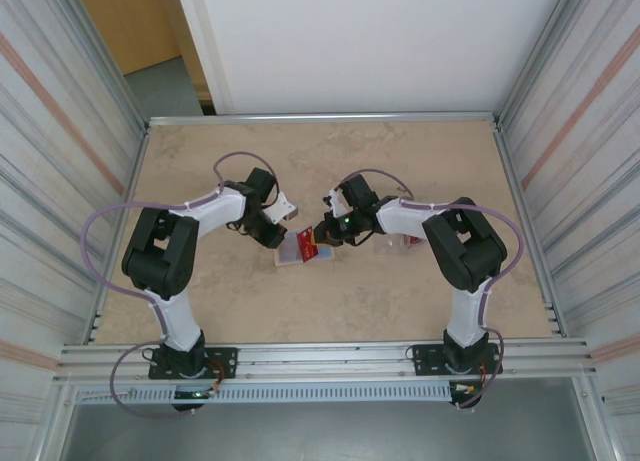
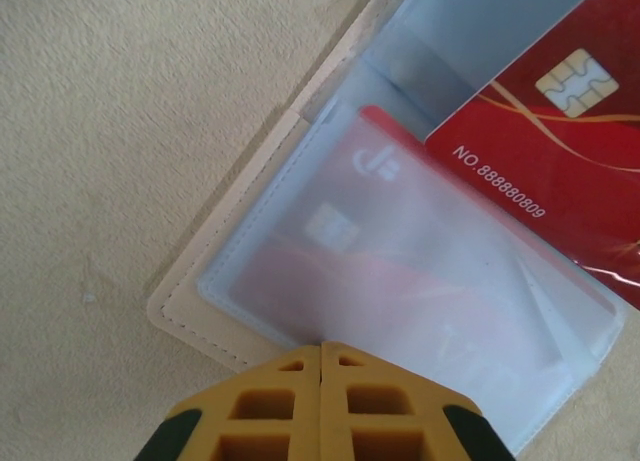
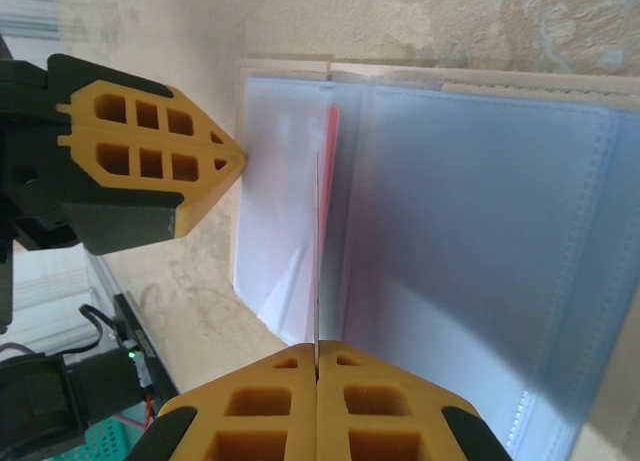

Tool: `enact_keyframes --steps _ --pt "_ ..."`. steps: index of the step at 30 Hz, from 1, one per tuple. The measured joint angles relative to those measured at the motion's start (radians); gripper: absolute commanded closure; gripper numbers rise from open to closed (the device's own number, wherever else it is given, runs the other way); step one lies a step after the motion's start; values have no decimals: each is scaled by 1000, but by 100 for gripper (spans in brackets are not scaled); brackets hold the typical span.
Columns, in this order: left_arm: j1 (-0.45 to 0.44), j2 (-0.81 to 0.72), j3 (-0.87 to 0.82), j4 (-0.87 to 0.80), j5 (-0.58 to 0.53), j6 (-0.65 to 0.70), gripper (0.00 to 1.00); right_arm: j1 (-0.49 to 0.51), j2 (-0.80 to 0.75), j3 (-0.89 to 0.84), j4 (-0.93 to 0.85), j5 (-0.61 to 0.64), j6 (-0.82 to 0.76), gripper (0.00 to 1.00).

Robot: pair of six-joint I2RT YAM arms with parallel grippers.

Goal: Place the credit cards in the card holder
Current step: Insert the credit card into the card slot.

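Broadly, the pale stone-patterned worktop (image 1: 400,171) carries everything, and the left arm (image 1: 170,251) and right arm (image 1: 460,246) lean in until they nearly meet over its middle. There lies the card holder (image 1: 292,251), clear plastic leaves on a beige backing (image 2: 190,306). One pocket (image 2: 430,311) has a second red card (image 2: 370,231) inside it, dulled by the plastic.

The red credit card (image 3: 317,231) is clamped in the right claw (image 3: 317,349). It is seen edge-on from that wrist, and its long axis runs straight out from the fingertips above the clear leaves. From the left wrist its chip face (image 2: 560,151) shows, with its visible corner clear of the leaves. I judge it not yet entered.

The left claw (image 2: 320,349) is pressed together on nothing, with its tips at the near edge of the filled pocket. It sits just beside the held card's left (image 3: 235,161).

The pocket opens along the card's long edge, so the push is across the card's length. A small red patch (image 1: 410,242) under the right forearm may be another card.
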Motion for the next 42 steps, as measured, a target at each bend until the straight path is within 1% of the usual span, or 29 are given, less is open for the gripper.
enact_keyframes --steps 18,30,42 --pt "1 0 0 0 -1 1 100 0 15 -25 16 -20 5 100" --pt "2 0 0 2 0 2 100 -7 79 -13 73 -61 26 100" --pt "2 0 0 2 0 8 100 -13 87 -13 133 -69 69 100"
